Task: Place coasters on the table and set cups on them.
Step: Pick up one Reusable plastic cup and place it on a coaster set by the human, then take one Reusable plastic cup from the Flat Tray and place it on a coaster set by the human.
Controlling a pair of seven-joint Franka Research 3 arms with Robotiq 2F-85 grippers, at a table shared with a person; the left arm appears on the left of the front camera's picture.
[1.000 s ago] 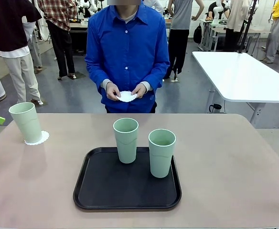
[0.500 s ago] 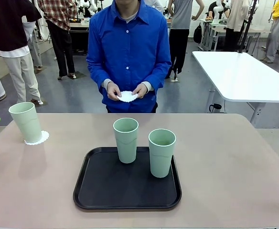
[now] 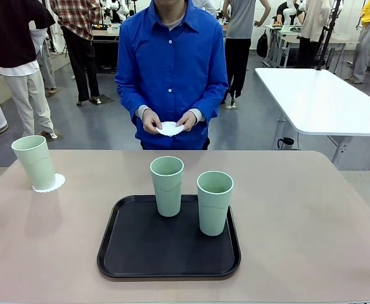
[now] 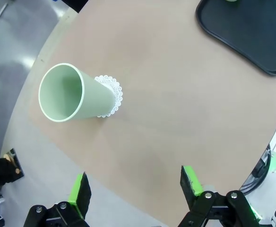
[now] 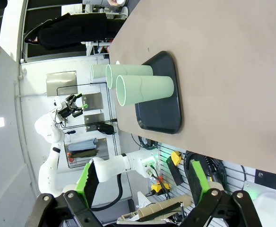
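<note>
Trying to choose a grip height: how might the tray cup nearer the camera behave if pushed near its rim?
Probably tips: the cup is tall and narrows toward its base. Likely light, since it looks empty. Its smooth wall may slip in a loose grip.

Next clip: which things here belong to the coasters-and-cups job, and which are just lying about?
Belongs to the job:
- left cup, standing on a lacy coaster
- middle cup and right cup, both on the black tray
- second coaster, in the person's hands
- beige table

Just lying about:
- black tray
- white table, farther back
</note>
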